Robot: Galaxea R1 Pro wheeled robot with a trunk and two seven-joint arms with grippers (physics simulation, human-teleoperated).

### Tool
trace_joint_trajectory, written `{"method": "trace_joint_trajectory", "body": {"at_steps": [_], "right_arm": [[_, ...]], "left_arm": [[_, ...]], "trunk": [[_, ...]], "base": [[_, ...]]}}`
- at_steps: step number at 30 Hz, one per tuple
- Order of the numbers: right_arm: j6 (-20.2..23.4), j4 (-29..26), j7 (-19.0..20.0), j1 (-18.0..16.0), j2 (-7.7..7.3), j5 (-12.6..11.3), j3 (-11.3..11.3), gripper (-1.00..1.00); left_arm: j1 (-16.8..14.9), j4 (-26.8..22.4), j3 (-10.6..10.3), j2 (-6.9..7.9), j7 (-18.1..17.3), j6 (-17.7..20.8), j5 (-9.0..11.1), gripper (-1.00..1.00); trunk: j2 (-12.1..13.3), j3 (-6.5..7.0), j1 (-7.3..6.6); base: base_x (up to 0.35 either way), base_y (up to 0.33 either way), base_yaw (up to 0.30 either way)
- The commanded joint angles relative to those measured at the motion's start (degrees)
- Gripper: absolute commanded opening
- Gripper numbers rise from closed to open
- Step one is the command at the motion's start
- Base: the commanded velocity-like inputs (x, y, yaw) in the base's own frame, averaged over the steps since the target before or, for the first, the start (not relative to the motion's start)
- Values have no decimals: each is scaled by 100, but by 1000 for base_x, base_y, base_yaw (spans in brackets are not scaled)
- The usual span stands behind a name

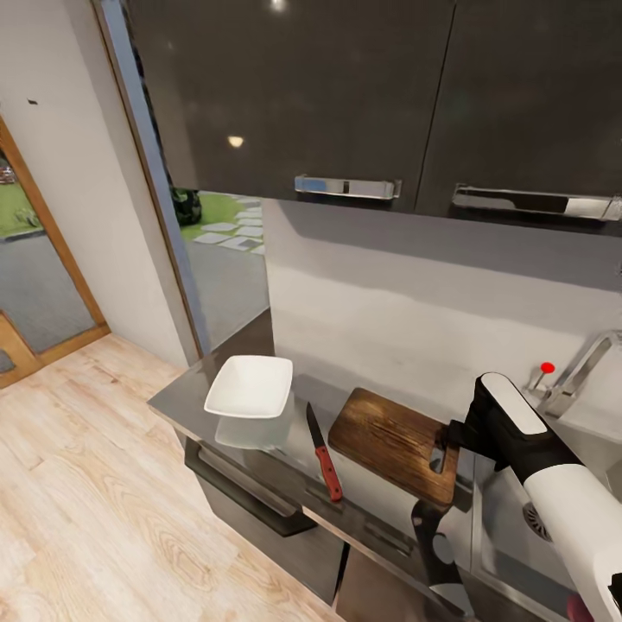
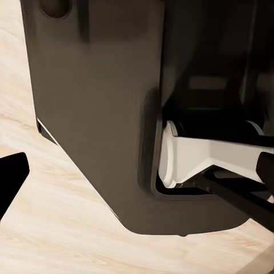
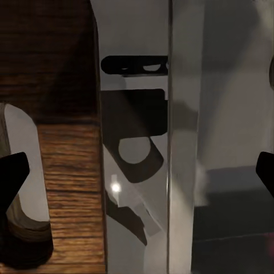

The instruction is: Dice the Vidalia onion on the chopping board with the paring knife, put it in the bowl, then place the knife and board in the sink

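Note:
The dark brown chopping board (image 1: 389, 436) lies on the grey countertop (image 1: 177, 399), its handle slot (image 3: 23, 171) toward the sink (image 1: 505, 518). Left of the board lies the paring knife (image 1: 324, 455), its red-orange handle toward the counter's front edge. Further left stands the white square bowl (image 1: 250, 387). My right gripper (image 1: 443, 453) (image 3: 137, 177) hovers open over the board's slot end and the strip of countertop (image 3: 134, 85) beside the sink basin (image 3: 228, 142). My left gripper (image 2: 137, 177) is open, down by my own dark base above the wooden floor. The onion is hidden.
Glossy black upper cabinets (image 1: 345, 95) with chrome handles hang over the counter. The chrome tap (image 1: 583, 367) and a red knob (image 1: 546, 367) stand behind the sink. A drain (image 1: 537, 521) shows beside my right arm. Wooden floor (image 1: 95, 484) and a glass door lie to the left.

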Motion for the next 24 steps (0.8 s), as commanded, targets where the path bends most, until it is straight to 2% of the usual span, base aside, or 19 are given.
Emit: {"method": "trace_joint_trajectory", "body": {"at_steps": [1, 18, 24], "right_arm": [[58, -4, -58, -7, -8, -60, 19, 100], [58, -101, -45, -10, -8, -69, 26, 100], [58, -537, -42, 9, -8, -69, 27, 100]], "left_arm": [[1, -7, 12, -1, -3, -9, 3, 100], [1, -7, 12, -1, -10, -9, 3, 100], [1, -7, 12, -1, -12, -9, 3, 100]], "trunk": [[-11, -2, 4], [-11, 142, 4], [-11, 169, 4]], "base": [[0, 0, 0], [0, 0, 0], [0, 0, 0]]}}
